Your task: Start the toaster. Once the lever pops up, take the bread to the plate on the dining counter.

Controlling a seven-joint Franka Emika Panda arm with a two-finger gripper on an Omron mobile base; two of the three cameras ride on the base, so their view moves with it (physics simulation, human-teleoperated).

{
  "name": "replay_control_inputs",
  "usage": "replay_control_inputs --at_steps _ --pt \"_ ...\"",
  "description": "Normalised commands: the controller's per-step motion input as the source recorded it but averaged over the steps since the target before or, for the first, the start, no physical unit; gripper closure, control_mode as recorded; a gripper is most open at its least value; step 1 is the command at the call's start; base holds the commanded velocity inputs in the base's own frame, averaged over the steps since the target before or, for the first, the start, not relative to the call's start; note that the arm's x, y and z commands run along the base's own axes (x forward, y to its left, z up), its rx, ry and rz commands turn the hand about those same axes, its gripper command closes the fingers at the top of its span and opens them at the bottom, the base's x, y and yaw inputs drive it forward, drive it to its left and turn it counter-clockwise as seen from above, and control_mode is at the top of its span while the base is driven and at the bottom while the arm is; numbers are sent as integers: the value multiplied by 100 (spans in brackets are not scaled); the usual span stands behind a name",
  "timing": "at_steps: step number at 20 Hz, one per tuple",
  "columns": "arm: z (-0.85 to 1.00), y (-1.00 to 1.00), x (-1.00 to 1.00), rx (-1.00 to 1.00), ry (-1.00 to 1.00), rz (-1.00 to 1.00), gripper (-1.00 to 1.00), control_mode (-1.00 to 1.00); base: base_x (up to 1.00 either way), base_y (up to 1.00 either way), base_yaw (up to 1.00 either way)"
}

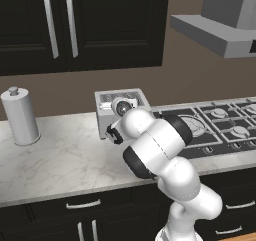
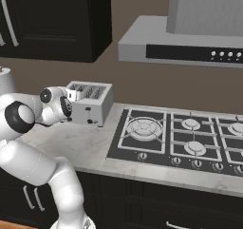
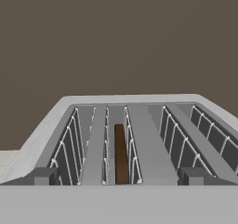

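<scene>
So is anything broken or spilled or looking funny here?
Nothing stands out. The toaster sits upright on the marbled worktop, and the bread stands straight in one slot.

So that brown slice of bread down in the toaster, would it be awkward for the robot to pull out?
Probably a little. The bread is thin and stands on edge deep in a narrow slot of the toaster, so there seems little to grip. It looks small, so likely light. Being so thin, it may crack or crumble if squeezed hard.

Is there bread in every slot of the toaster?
No, the hand view shows just one dark brown bread slice in a single slot of the toaster; the other slots hold nothing.
</scene>
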Motion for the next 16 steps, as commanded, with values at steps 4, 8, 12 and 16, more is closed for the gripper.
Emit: replay_control_inputs --at_steps 4,8,12,16 --pt "0 0 0 0 0 0 -100 -100 0 0 0" --pt "0 0 0 0 0 0 -100 -100 0 0 0" --pt "0 0 0 0 0 0 -100 -100 0 0 0" --pt "0 0 0 0 0 0 -100 -100 0 0 0"
